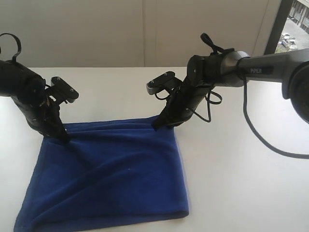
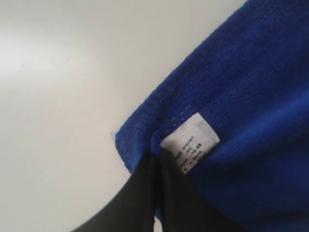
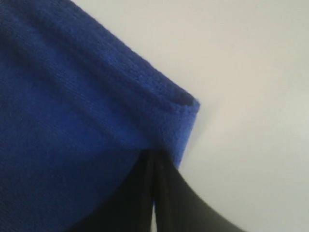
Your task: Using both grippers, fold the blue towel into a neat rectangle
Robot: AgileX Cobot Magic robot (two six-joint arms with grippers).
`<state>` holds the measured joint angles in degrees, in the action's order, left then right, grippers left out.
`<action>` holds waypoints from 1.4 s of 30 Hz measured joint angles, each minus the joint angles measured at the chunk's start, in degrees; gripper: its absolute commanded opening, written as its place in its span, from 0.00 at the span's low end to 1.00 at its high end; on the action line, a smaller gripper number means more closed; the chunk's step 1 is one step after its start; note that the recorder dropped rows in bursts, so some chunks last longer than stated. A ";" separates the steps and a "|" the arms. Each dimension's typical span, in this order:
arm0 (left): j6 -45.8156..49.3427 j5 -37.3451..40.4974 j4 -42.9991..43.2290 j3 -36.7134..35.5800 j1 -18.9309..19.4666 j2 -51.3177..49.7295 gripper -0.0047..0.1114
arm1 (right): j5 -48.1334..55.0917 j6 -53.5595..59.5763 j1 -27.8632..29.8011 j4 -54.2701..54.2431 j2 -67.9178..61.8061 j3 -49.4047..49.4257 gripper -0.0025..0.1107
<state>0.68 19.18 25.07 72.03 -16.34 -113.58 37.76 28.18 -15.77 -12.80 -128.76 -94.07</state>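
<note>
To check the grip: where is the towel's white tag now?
Left wrist view: the white tag sits at the blue towel corner, right beside the left gripper.

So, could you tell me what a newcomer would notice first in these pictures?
The blue towel lying rumpled on the white table draws the eye first. The left end effector and right end effector each pinch one of its far corners, and a white tag sits beside the left one's closed jaws.

towel lying on the desk, my left fingers pinching its rear left corner, my right fingers pinching its rear right corner, tag just beside my left fingers
</note>
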 measured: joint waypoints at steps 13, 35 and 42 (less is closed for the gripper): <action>-0.68 -0.83 1.02 0.24 0.00 1.87 0.04 | 0.00 0.00 0.00 0.00 0.00 0.00 0.02; -4.28 -11.59 5.51 0.58 2.86 0.20 0.04 | 0.53 0.92 0.00 0.00 0.00 0.00 0.02; -4.39 -14.73 7.92 0.58 2.86 -1.82 0.04 | 0.76 0.92 0.00 0.12 0.00 0.00 0.02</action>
<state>-3.71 4.45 32.99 72.61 -13.48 -115.40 38.52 29.10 -15.77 -12.68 -128.76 -94.07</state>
